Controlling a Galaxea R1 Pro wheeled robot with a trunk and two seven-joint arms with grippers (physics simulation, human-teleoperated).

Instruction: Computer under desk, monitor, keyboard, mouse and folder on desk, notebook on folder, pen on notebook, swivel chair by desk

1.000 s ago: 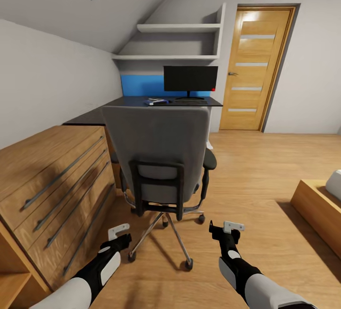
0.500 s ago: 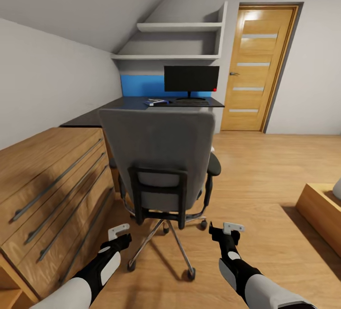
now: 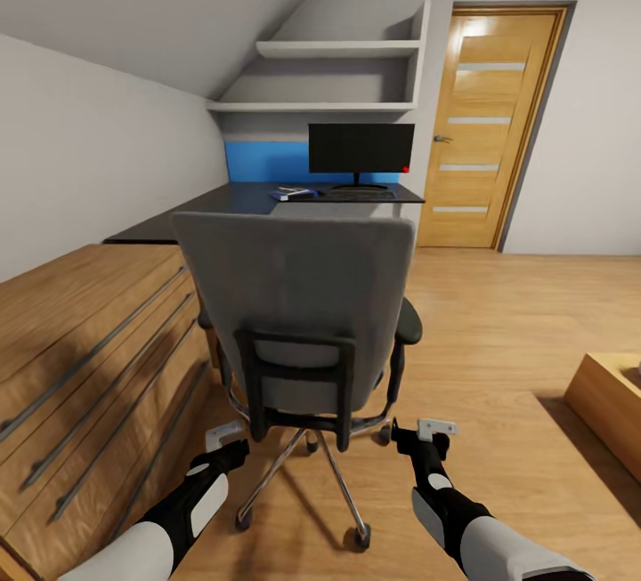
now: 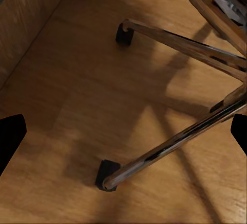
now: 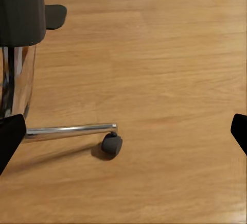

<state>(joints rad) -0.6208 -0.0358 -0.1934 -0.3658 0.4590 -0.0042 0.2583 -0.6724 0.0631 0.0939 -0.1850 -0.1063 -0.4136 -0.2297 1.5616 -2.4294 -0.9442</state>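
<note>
The grey swivel chair (image 3: 298,296) stands right in front of me with its back toward me, its star base (image 4: 170,147) and a caster (image 5: 111,144) close to my hands. Beyond it, the black desk (image 3: 223,203) carries the monitor (image 3: 361,148), the keyboard (image 3: 361,193) before it and the blue folder (image 3: 296,195) to the keyboard's left, with a small stack on it too far off to make out. The computer is hidden. My left gripper (image 3: 227,440) and right gripper (image 3: 427,434) hang low on either side of the chair base, both open and empty.
A light wooden chest of drawers (image 3: 98,359) runs along my left, close to the left arm. A wooden door (image 3: 485,118) is at the back right, with wall shelves (image 3: 338,52) above the desk. A low wooden frame (image 3: 614,403) sits at the right on the wooden floor.
The whole view has closed in on the chair and desk, so the camera moved forward. The chair looms larger. Both arms keep the same pose.
</note>
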